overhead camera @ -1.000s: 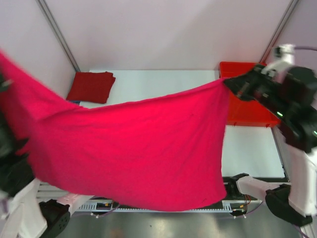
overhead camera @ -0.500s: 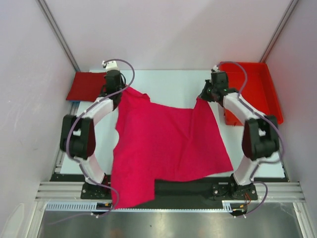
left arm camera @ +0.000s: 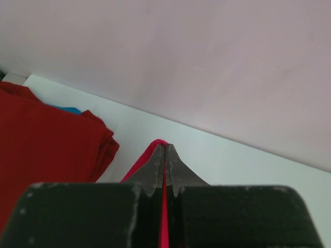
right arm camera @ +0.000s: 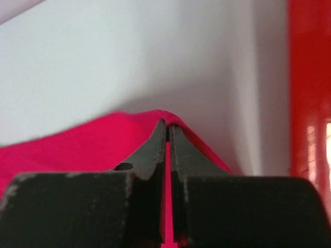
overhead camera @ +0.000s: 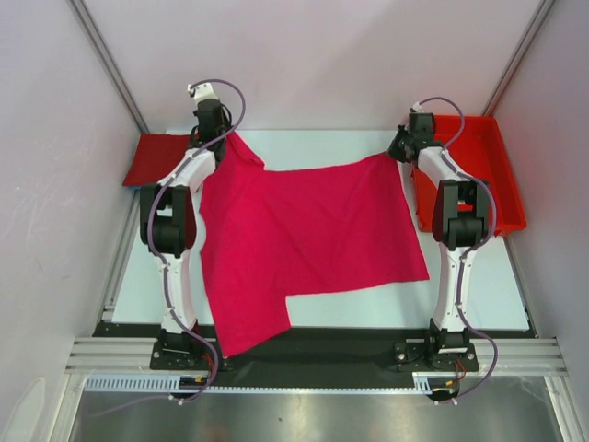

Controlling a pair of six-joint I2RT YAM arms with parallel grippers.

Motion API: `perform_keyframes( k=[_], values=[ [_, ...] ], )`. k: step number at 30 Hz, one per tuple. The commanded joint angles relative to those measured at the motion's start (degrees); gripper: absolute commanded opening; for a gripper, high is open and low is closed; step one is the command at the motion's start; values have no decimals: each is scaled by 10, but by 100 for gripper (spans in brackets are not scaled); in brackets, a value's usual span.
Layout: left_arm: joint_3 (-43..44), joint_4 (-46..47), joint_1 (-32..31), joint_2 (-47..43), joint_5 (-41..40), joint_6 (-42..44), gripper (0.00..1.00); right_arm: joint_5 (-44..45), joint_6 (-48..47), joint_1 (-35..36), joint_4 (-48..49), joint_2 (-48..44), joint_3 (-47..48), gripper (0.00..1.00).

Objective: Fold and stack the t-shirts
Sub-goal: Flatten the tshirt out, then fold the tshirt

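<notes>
Bare table right of magenta t-shirt; red tray far right, seemingly folded crimson t-shirt far left.

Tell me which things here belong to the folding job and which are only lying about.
Belong to the job: pink t-shirt, held by the left gripper and right gripper; folded dark red t-shirt at the far left.
Just lying about: red tray at the far right.

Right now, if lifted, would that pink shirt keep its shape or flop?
Probably flop: the pink shirt lies limp, its near corner drooping over the table edge. Likely light, being thin cloth pinched between shut jaws. Pushed, it would probably bunch, like its visible creases.
</notes>
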Motion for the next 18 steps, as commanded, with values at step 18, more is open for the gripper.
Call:
perform_keyframes(
  k=[18],
  values=[
    [70, -144, 11, -29, -11, -50, 0, -51, -16, -42, -86, 75, 153, 1]
  ],
)
